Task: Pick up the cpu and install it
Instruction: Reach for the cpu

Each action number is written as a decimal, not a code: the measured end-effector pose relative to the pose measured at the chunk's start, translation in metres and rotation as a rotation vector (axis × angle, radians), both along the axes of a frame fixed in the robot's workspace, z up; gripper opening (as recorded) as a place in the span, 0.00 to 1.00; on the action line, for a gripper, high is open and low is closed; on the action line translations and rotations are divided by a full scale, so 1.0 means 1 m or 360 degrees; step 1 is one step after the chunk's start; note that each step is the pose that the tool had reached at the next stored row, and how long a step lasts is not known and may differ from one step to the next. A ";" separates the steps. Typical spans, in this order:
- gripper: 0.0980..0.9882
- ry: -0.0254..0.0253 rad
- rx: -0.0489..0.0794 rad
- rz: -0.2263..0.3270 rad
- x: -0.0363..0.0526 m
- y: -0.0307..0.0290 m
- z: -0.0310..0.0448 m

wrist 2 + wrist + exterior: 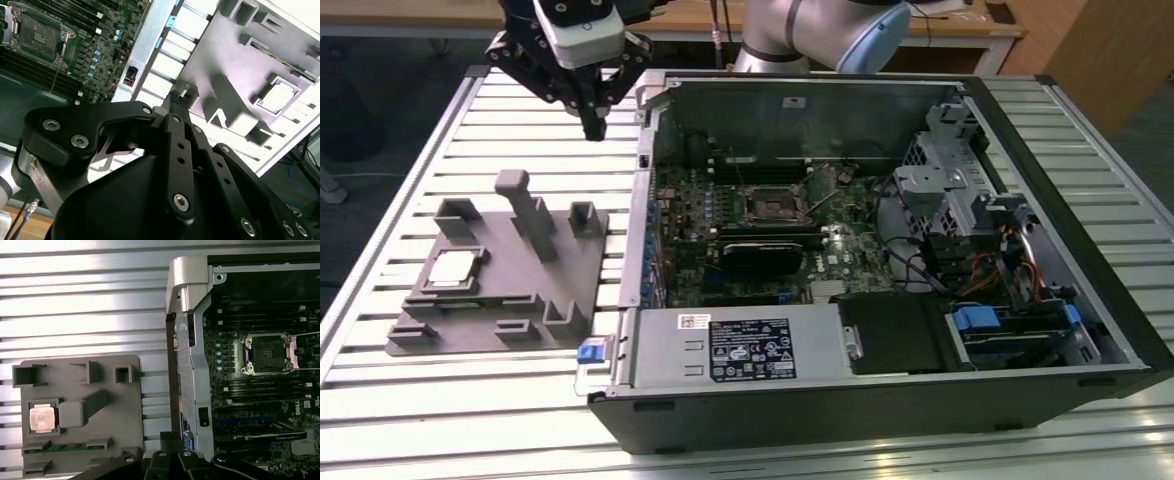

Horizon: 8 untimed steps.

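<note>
In the exterior view, the hand (594, 122) is seen high above the bench (400, 160), just beside the far corner of the computer case (1067, 200). Its fingers are pressed together and nothing is held. The cpu (452, 270) is seated flat in a recess of the grey tray (520, 300). It lies well apart from the hand, toward the exterior view's left and nearer the camera. The socket (771, 205) is found inside the case, toward the exterior view's right.

In the second wrist view, the closed hand (177, 97) is set between the socket and the cpu (276, 95).

In the first wrist view, the cpu (41, 418) is shown square and untouched in the tray.
</note>
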<state>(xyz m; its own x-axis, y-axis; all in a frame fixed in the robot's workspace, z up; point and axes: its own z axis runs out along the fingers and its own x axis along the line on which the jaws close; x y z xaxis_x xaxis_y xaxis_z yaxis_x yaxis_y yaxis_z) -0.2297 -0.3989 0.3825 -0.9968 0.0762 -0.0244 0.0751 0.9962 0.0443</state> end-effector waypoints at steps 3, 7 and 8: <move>0.01 0.00000 0.0000 0.0000 -0.0026 0.0000 -0.0002; 0.01 -0.00001 0.0000 0.0000 -0.0059 0.0000 -0.0005; 0.01 -0.00001 0.0000 0.0000 -0.0067 0.0000 -0.0005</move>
<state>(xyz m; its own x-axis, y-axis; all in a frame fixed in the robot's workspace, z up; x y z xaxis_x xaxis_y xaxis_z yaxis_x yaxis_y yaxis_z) -0.2364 -0.3989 0.3820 -0.9968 0.0762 -0.0245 0.0751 0.9962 0.0444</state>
